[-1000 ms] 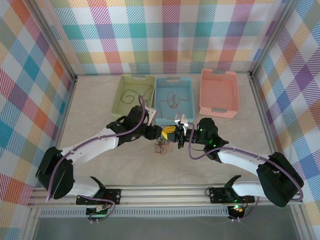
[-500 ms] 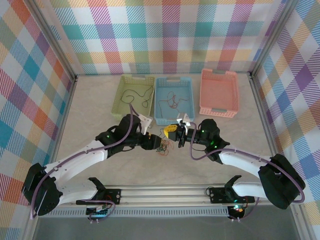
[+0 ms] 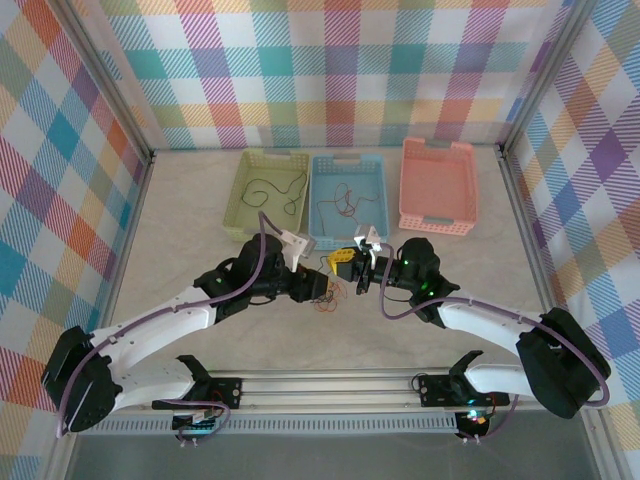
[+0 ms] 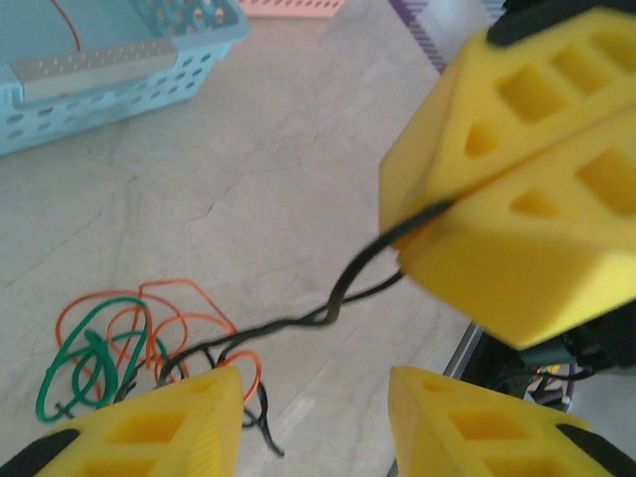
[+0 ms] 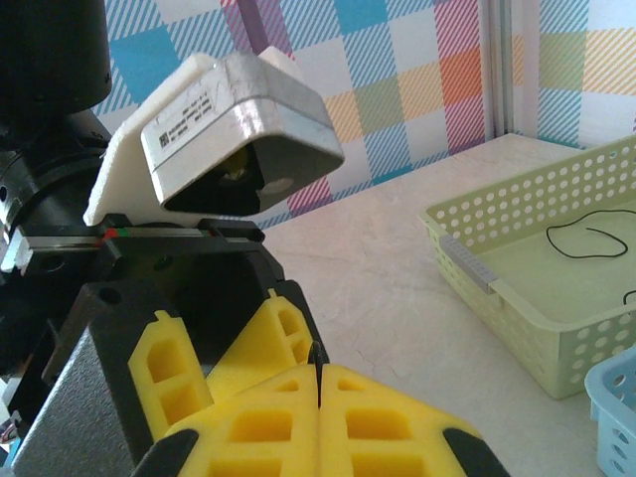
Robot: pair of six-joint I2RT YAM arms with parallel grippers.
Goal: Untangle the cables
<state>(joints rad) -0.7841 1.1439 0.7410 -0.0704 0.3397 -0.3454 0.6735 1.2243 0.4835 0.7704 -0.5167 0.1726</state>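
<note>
Right gripper (image 5: 318, 386): yellow fingers pressed together, pinching a black cable (image 4: 338, 293) right at the seam. The strand comes out of the tips, twists on itself and runs down to the tangle of cables (image 4: 109, 343) on the table (image 4: 278, 149). The tangle is orange, green and black loops lying flat, just in front of the left finger.

Left gripper (image 4: 314, 386): fingers spread, high over the table beside the tangle, nothing clamped. A black tail end lies on the table in the gap. The left finger is clear of the loops.

Room: the two grippers are tip to tip, close together. Blue basket (image 4: 109, 65) rim is just beyond the tangle, with the green basket (image 5: 556, 288) and pink basket (image 3: 437, 185) on either side of it. Bare table to the near side and on both flanks.

Other cables: a black cable loop (image 5: 586, 237) in the green basket, and a thin red one (image 3: 342, 200) in the blue basket.

Visibility: the right wrist view is partly blocked by the left arm's camera housing (image 5: 229, 129). From the top view the tangle is partly under the left gripper, and its strands are too fine to count.
</note>
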